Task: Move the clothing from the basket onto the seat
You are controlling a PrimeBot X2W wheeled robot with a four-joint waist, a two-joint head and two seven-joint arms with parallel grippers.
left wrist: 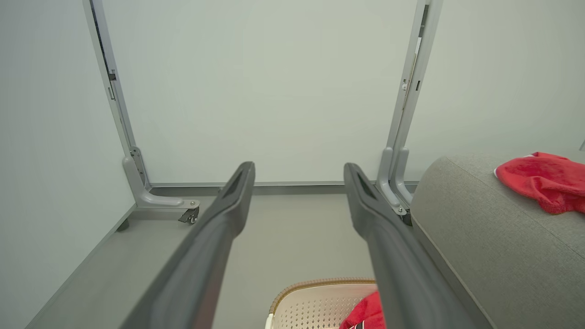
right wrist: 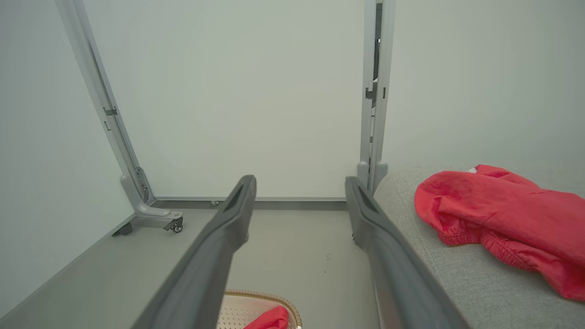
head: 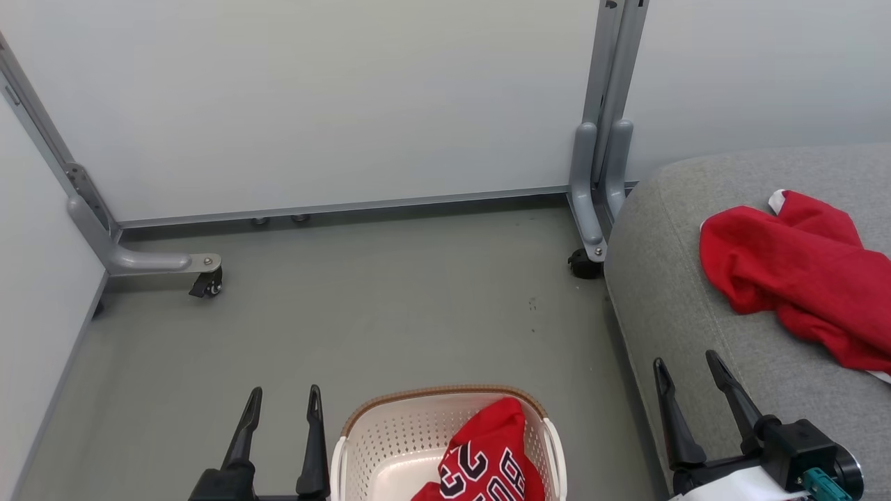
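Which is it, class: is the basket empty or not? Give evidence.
Not empty. The basket holds a red jersey with black-and-white lettering, bunched toward its right side.

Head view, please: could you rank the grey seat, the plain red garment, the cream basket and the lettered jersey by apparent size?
1. Grey fabric-upholstered seat.
2-3. Plain red garment with white trim and cream-white perforated plastic basket: look alike, both cropped by the frame, so unranked.
4. Red jersey with black-and-white lettering, in the basket.
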